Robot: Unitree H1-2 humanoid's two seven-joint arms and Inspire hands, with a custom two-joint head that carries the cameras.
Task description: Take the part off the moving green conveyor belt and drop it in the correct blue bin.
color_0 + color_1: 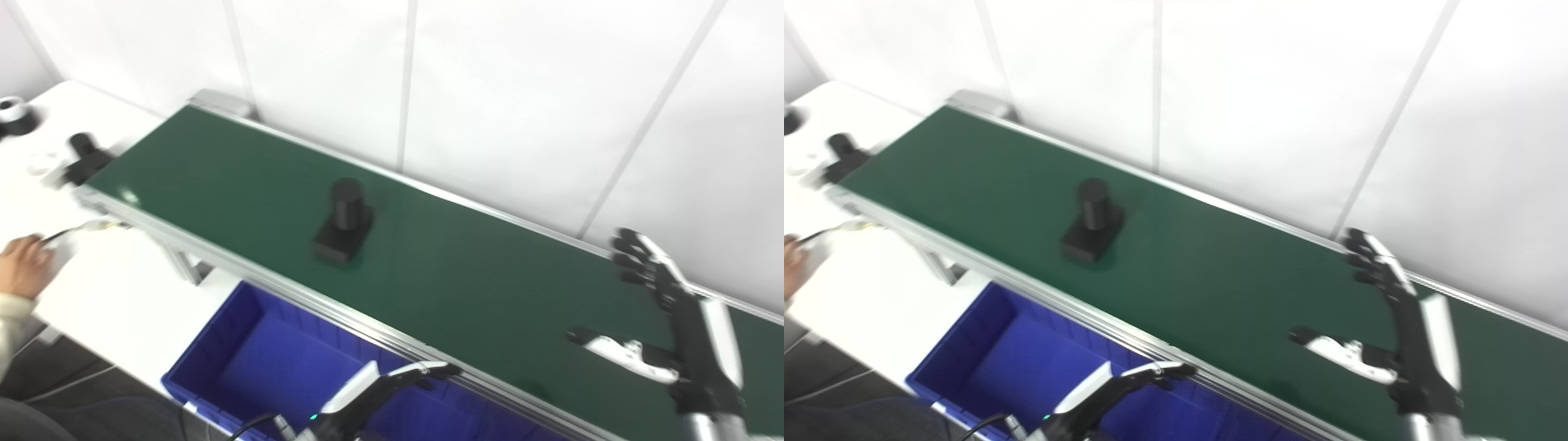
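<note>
A black part (345, 221), a short cylinder standing on a square base, rides the green conveyor belt (465, 275) near its middle. My right hand (667, 318) hovers over the belt's right end, open, fingers stretched toward the wall and thumb spread left, well to the right of the part. My left hand (392, 383) shows only partly at the bottom, over the blue bin (245, 361) in front of the belt's near rail; nothing is seen in it and its fingers are mostly hidden.
A second black part (86, 159) lies on the white table (110, 294) just off the belt's left end. A person's hand (21, 266) holding a thin cable is at the left edge. A white wall backs the belt.
</note>
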